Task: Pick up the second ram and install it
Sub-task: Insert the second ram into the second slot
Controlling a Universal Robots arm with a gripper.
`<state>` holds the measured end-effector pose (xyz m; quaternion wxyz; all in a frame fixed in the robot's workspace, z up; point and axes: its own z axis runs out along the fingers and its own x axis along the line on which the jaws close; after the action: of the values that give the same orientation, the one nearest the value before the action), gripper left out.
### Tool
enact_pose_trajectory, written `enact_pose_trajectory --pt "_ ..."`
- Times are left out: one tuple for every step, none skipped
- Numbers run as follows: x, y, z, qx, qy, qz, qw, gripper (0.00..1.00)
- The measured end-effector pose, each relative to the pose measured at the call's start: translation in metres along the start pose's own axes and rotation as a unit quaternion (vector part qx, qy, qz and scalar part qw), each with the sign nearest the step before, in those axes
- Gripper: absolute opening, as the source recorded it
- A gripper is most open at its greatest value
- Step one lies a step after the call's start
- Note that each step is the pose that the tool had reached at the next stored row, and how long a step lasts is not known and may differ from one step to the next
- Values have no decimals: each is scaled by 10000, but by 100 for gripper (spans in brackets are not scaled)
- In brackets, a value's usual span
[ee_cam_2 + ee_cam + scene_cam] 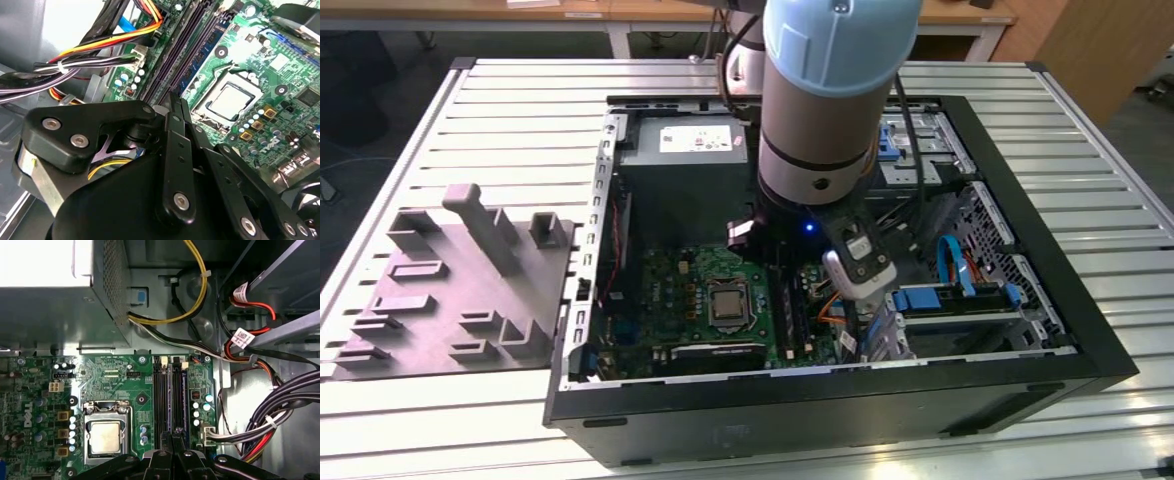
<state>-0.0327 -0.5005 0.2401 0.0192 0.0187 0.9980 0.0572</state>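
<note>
The exterior view showed the arm point(834, 100) standing over the open case point(854, 410). Both wrist views showed the gripper point(179, 104), jaws narrow, nothing seen between them. Just beside its tips the second ram point(202, 52) stood on edge along the memory slots point(782, 310), which ran 12 to 6 o'clock in the exterior view.

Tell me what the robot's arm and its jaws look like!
The arm is a fat silver-grey tube with a light blue cap and a black ring. A tiny blue light glows near its wrist. The gripper is black, made of jointed bars with shiny silver screws, ending in thin black jaws.
</note>
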Motion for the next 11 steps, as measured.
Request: enact_pose_trajectory --pt "0 -4 11 -2 0 0 10000 11" --pt "1 -8 17 -2 0 0 10000 11" --pt "1 -9 18 -2 1 0 10000 11" --pt "0 -11 20 -2 0 0 10000 11" --pt "-2 -17 21 -3 1 -1 10000 11" --pt "-3 -24 23 -3 1 -1 10000 11" --pt "-5 -30 24 -3 1 0 10000 11" --pt "-8 -36 25 -3 1 0 10000 11" --pt "-10 -39 27 -2 1 0 10000 11" --pt "-9 -41 36 -7 0 1 10000 11" --pt "-8 -42 45 -11 0 2 10000 11"
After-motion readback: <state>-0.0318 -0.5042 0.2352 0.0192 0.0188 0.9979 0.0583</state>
